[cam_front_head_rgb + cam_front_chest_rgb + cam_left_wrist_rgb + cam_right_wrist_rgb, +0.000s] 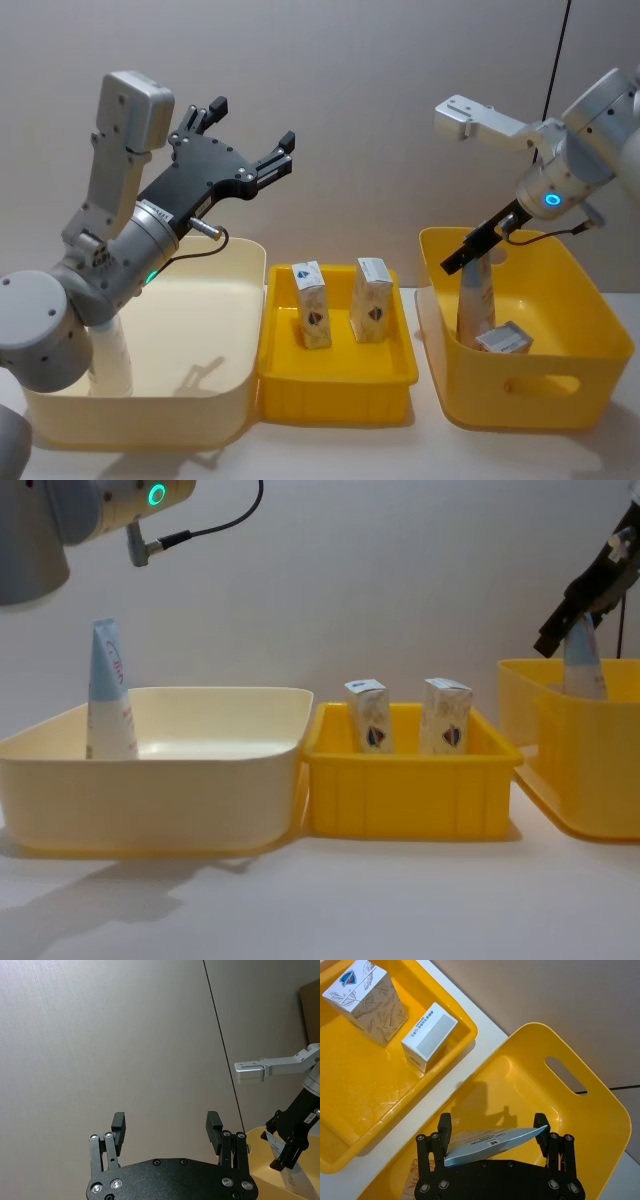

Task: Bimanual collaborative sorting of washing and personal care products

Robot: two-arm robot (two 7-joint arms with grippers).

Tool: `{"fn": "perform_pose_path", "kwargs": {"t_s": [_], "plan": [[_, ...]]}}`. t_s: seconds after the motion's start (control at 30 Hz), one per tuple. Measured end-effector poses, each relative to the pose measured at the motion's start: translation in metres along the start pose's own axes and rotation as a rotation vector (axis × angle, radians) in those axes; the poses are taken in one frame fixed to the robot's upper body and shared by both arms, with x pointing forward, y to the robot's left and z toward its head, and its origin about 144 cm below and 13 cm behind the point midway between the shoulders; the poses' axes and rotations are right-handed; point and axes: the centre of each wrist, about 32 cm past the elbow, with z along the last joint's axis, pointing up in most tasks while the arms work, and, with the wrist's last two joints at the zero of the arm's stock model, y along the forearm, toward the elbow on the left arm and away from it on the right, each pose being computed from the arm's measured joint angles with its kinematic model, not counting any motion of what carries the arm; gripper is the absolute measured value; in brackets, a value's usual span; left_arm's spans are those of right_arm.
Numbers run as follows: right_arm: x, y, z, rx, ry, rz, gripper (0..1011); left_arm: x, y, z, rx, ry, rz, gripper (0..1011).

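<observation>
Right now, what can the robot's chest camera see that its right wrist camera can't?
Chest camera alone: the cream tub on the robot's left, with a blue-and-white tube standing upright inside it.

Right wrist camera alone: the right gripper from close up, its fingers around the flat end of another tube inside the deep yellow tub, and that tub's handle slot.

Both: the shallow yellow tray with two small cartons standing in it, plus the deep yellow tub.
</observation>
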Motion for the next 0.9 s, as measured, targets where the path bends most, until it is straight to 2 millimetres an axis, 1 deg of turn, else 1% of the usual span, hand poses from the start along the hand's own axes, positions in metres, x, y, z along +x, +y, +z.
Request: {"fn": "perform_pose_path", "kwargs": {"t_s": [0.9], "plan": [[0.0005,-0.0008,0.0003,-0.003,-0.003,0.005,1000,0.0,0.0,0.0,0.0,0.0,0.0,1003]]}}
